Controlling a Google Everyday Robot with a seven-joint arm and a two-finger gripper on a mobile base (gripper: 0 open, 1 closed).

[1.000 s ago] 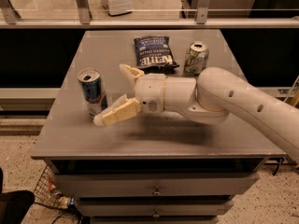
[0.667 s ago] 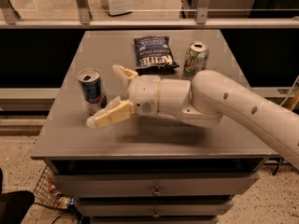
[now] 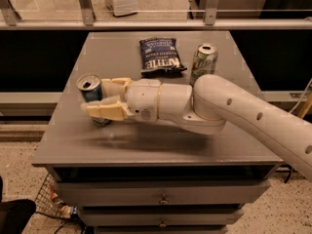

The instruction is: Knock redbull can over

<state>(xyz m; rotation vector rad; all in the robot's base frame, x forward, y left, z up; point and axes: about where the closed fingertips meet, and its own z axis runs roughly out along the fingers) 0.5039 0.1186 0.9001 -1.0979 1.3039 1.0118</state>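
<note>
The redbull can (image 3: 90,89), slim, blue and silver with an open silver top, stands near the left edge of the grey table (image 3: 146,145). It leans slightly, its top toward the left. My gripper (image 3: 97,96) reaches in from the right at can height. Its cream fingers are spread, and the can sits between them. The near finger (image 3: 106,110) covers the can's lower part and looks pressed against it. The far finger (image 3: 115,83) lies just behind the can.
A wider white-and-green can (image 3: 204,61) stands at the back right. A dark blue chip bag (image 3: 159,55) lies at the back middle. My white arm (image 3: 229,111) crosses the table's right half. Drawers (image 3: 163,199) sit under the tabletop, and a wire basket (image 3: 51,204) is on the floor at left.
My gripper has moved left along the table until its spread fingers closed in around the can. The can now leans slightly where it stood upright before.
</note>
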